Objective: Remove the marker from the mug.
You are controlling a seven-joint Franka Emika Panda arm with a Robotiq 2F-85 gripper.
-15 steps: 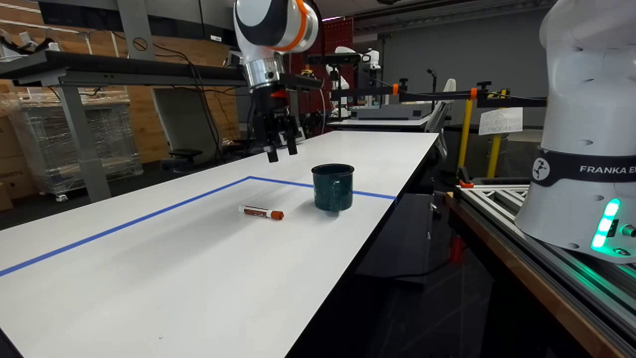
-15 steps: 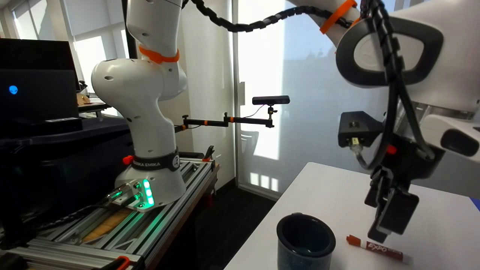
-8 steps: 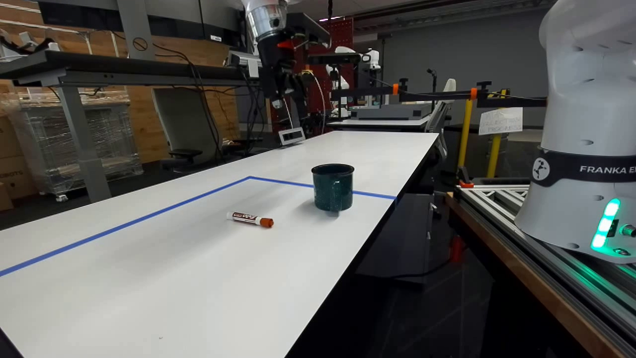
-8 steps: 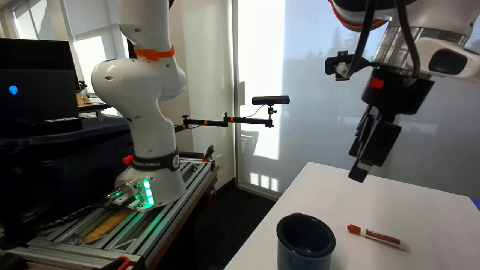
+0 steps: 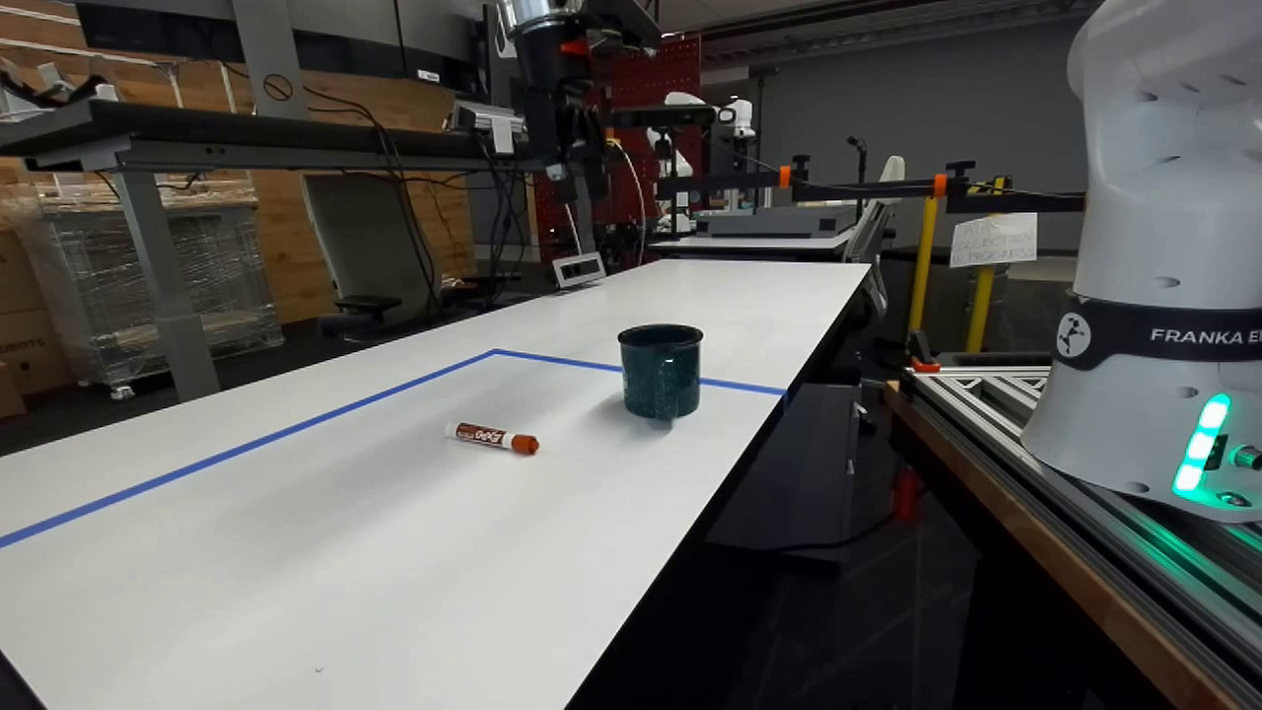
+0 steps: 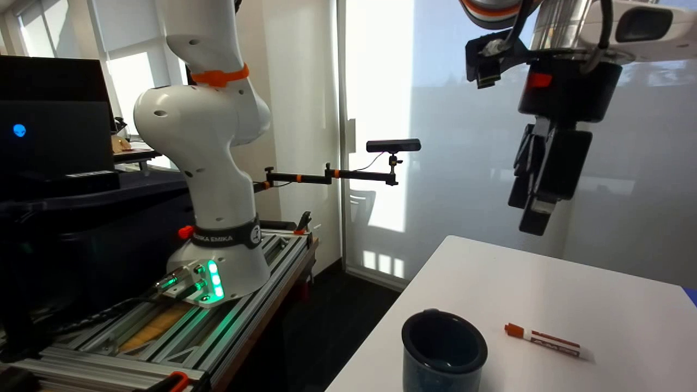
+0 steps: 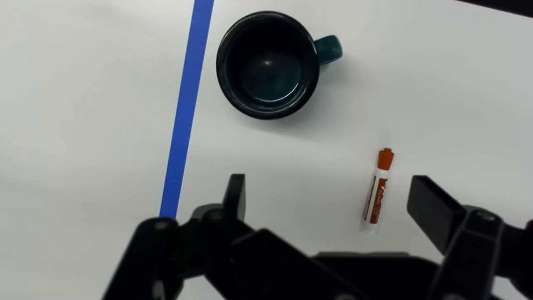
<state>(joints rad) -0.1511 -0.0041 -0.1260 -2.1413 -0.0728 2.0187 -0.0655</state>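
The marker, white with a red-brown label and cap, lies on the white table in both exterior views [image 5: 491,438] [image 6: 547,340] and in the wrist view [image 7: 377,193]. The dark teal mug [image 5: 661,380] stands upright beside it, apart from it. The wrist view looks into the mug [image 7: 268,68]; nothing shows inside. My gripper is open and empty in the wrist view [image 7: 327,176], with the marker seen between its fingers but well below them. In both exterior views the gripper [image 5: 577,177] [image 6: 531,209] hangs high above the table.
Blue tape [image 5: 385,399] marks lines on the white table [image 5: 325,592]; one line runs near the mug. The table's edge [image 5: 680,547] is close to the mug on the robot base's side. A camera on a bar [image 6: 393,145] stands beyond the base.
My gripper has risen from just above the marker to high over the table. The marker has shifted a little away from the mug and rolled. The mug has not moved.
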